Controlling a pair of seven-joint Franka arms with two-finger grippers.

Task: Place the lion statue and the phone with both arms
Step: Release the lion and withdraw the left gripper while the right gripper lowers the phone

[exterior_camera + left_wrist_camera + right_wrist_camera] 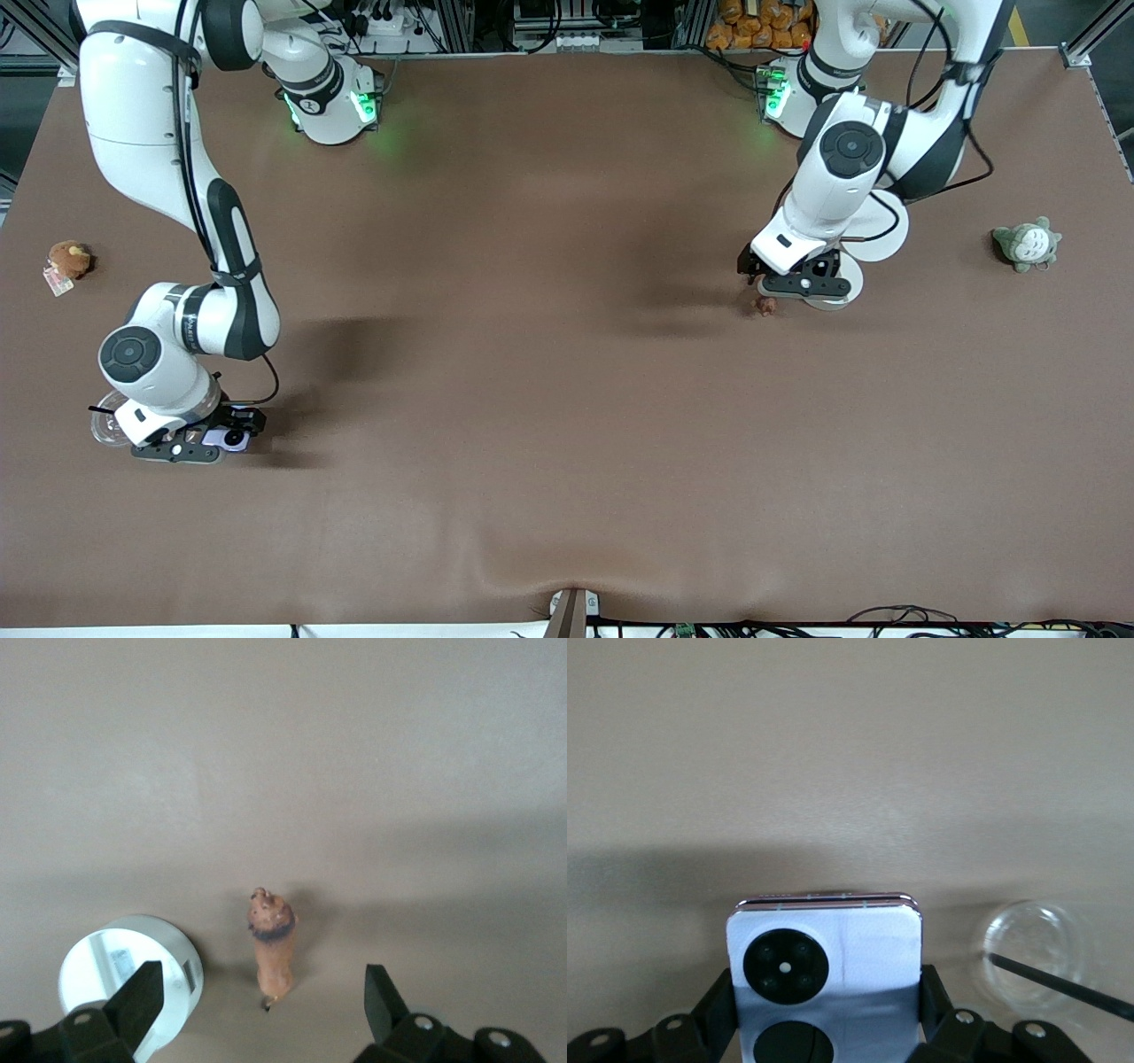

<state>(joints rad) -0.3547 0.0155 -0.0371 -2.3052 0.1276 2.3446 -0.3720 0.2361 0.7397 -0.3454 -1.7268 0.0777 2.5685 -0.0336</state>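
Observation:
The lion statue (765, 306), tiny and reddish-brown, lies on the table toward the left arm's end. In the left wrist view it (271, 943) lies between the spread fingers and touches neither. My left gripper (769, 291) (261, 992) is open and well above it. The pale lavender phone (227, 437) with two black camera circles sits between my right gripper's fingers (935, 988), which press on its two sides (833, 948). My right gripper (215, 441) (826, 997) is shut on the phone, low at the table near the right arm's end.
A white round dish (837, 285) (106, 966) lies beside the lion. A clear round dish (104, 427) (1032, 952) lies beside the phone. A brown plush with a tag (68, 260) and a grey-green plush (1028, 244) sit near the table's two ends.

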